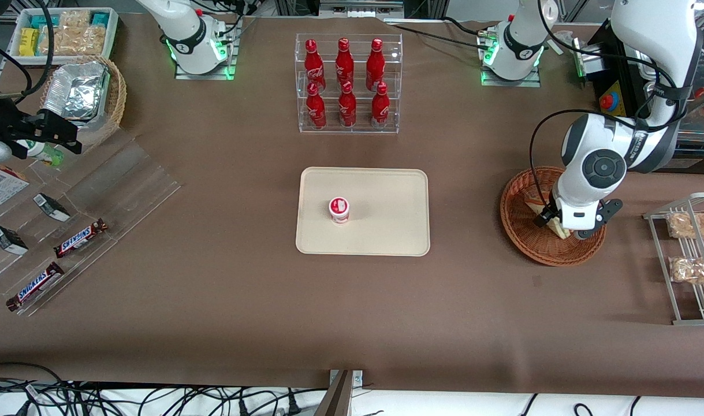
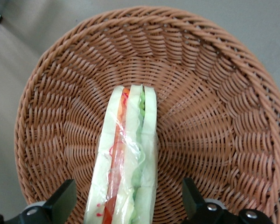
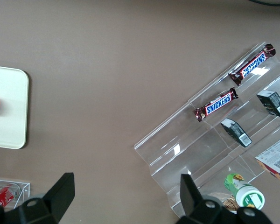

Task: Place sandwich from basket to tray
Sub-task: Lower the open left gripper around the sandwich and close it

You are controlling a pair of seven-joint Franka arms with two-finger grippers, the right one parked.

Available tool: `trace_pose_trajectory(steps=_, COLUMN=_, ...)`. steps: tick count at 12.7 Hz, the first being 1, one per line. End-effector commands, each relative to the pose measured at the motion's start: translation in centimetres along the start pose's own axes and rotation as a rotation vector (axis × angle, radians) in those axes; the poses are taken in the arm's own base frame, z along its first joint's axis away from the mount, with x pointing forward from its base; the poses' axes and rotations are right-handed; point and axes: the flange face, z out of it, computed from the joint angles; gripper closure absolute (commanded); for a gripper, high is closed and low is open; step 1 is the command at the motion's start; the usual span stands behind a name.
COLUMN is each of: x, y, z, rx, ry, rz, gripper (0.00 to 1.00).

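Jaws (image 2: 126, 205) are spread wide, one finger (image 2: 60, 201) on each side of the sandwich (image 2: 126, 163), and neither looks to be touching the wrap, though I can't be sure from the wrist view. I have the gripper above the basket (image 1: 531, 242), right over the sandwich. The sandwich sits on its edge in the basket, filling layers facing up at the wrist camera, red and green showing between the white bread. From the front I see only a pale corner of it (image 1: 557, 229) under the arm's wrist.

Taking the basket as my mark: it sits on the worktop (image 1: 213, 289) at the working arm's end. The tray (image 1: 386, 190) lies well apart from it, toward the parked arm's end, with a small red-and-white cup (image 1: 339, 209) standing on it. A rack of red bottles (image 1: 346, 81) stands farther from the front camera than the basket. A wire rack of bagged snacks (image 1: 689, 254) is just beside the basket.
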Motion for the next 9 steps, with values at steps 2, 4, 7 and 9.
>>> trace_pose_trajectory(steps=2, x=-0.9, y=-0.6, z=-0.2, rx=0.015, ry=0.018, rz=0.021, gripper=0.0)
trace_pose_trajectory(steps=4, x=-0.9, y=-0.7, z=-0.3, rx=0.018, ry=0.017, rz=0.021, gripper=0.39)
trace_pose_trajectory(steps=7, x=-0.7, y=-0.7, z=-0.7, rx=0.03, ry=0.026, rz=0.044, gripper=0.67)
trace_pose_trajectory(steps=9, x=-0.5, y=-1.0, z=-1.6, rx=0.048, ry=0.029, rz=0.075, gripper=0.67)
